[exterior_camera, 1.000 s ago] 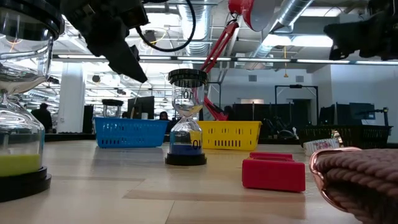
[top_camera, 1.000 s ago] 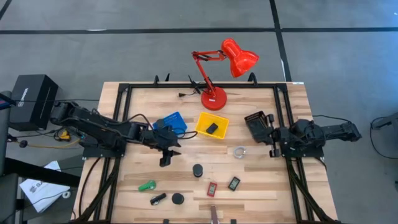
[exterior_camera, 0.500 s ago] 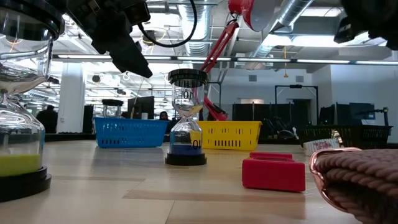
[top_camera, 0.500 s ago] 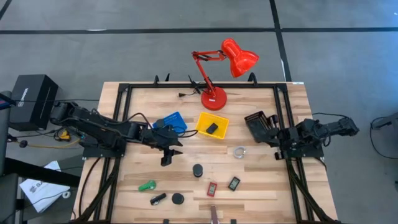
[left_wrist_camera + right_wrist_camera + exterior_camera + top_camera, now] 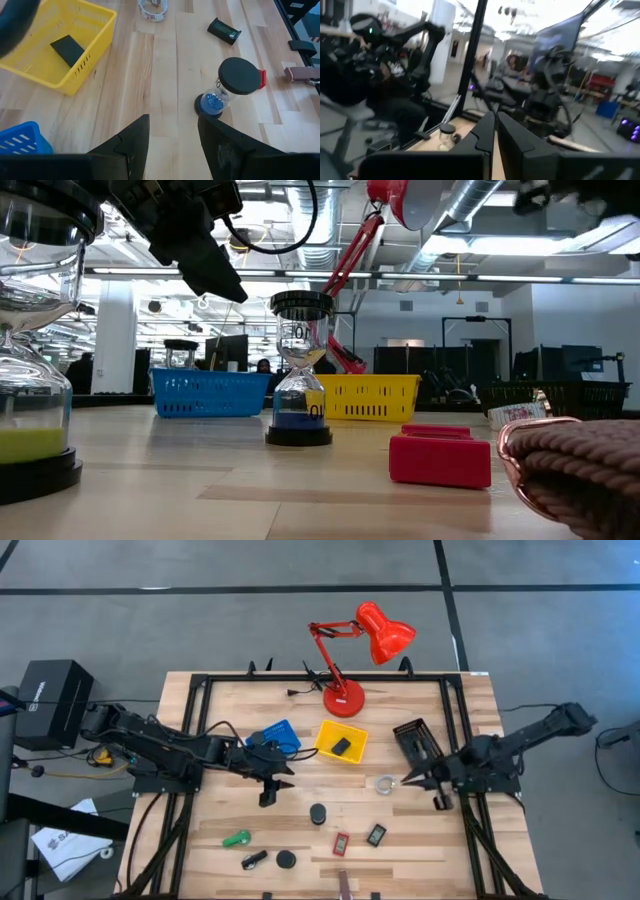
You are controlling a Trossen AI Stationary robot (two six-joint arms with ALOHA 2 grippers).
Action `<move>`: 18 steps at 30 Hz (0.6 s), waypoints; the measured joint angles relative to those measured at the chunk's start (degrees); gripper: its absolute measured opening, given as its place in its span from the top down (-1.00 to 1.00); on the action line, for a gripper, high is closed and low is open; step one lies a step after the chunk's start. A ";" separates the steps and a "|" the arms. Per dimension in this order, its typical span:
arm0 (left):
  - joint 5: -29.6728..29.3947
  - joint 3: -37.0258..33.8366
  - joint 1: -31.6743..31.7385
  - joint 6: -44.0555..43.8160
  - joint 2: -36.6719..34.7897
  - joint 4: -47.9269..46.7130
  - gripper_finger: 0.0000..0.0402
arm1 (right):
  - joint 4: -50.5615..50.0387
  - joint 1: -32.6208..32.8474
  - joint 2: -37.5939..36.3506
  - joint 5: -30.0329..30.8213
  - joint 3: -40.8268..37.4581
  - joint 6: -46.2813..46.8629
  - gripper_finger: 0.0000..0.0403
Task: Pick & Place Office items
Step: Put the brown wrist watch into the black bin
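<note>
Small office items lie on the wooden table in the high view: an hourglass with a black cap [image 5: 318,812], a green clip [image 5: 236,837], a red rectangle [image 5: 341,843], a dark block [image 5: 376,834], a black disc [image 5: 286,859] and a clear ring [image 5: 386,783]. A black block [image 5: 342,746] lies in the yellow tray [image 5: 325,730]. My left gripper [image 5: 268,792] hangs open above the table beside the blue tray [image 5: 277,733], and its wrist view shows the blue-sand hourglass [image 5: 230,85] ahead. My right gripper [image 5: 408,779] is shut and points at the clear ring from the table's right.
A big red desk lamp [image 5: 345,698] stands at the far edge. A black mesh tray [image 5: 415,740] sits by the right arm. In the low view a second hourglass with yellow-green sand [image 5: 35,350] and a coppery coiled piece [image 5: 580,465] stand close to the near edge.
My right arm has unfolded and its gripper has swung round, away from the black mesh tray, and now points toward the table's left at the clear ring. Nothing on the table has moved.
</note>
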 joint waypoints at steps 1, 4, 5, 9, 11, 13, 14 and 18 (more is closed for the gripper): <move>0.00 0.00 0.00 0.01 0.00 0.02 0.19 | 0.00 0.31 3.74 0.00 2.10 0.01 0.94; 0.00 0.00 0.00 0.01 0.00 0.15 0.19 | -0.86 1.19 14.55 0.00 8.33 -0.20 0.94; 0.01 0.00 0.00 0.01 0.00 0.28 0.19 | -1.27 1.64 17.85 0.07 10.61 -0.68 0.94; 0.02 0.00 0.00 0.01 0.00 0.49 0.19 | -7.76 3.63 29.98 0.09 19.36 -7.98 0.94; 0.02 0.00 0.00 0.01 0.00 0.73 0.19 | -12.22 4.47 35.49 0.09 24.09 -10.74 0.94; 0.02 0.00 0.00 0.01 0.00 0.83 0.19 | -18.55 5.16 40.01 0.11 29.11 -11.29 0.94; 0.02 0.00 0.00 0.01 0.00 0.83 0.19 | -22.46 5.37 42.03 0.09 31.86 -10.87 0.93; 0.02 0.00 0.00 0.01 0.00 1.01 0.19 | -38.53 5.55 49.59 0.09 42.95 -6.16 0.83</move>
